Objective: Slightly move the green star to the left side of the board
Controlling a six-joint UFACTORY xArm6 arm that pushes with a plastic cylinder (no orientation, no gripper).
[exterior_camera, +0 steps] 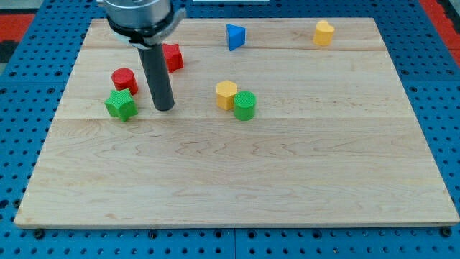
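We read no brand, label or writing anywhere in the view. The desk (237,180) is a pale wooden board made of glued planks, and it lies on a blue perforated panel (438,108), with a red patch at the view's top corners.

Our arm comes down from the view's top left as a dark round housing (139,16), from which the straight dark rod (157,72) drops nearly upright. It carries no hand, so there is nothing to open or close. My tip (164,108) rests on the wood just to the view's right of the green star (120,106), with a narrow strip of bare board between them.

The green star sits in the left part of the board, touching or almost touching the red cylinder (124,79) just above it. Another red block (172,56), its shape unclear, shows partly behind the rod. Near the middle, a yellow hexagonal block (226,94) touches a green cylinder (244,105). A blue triangular block (234,36) and a yellow heart-like block (324,32) lie along the view's top
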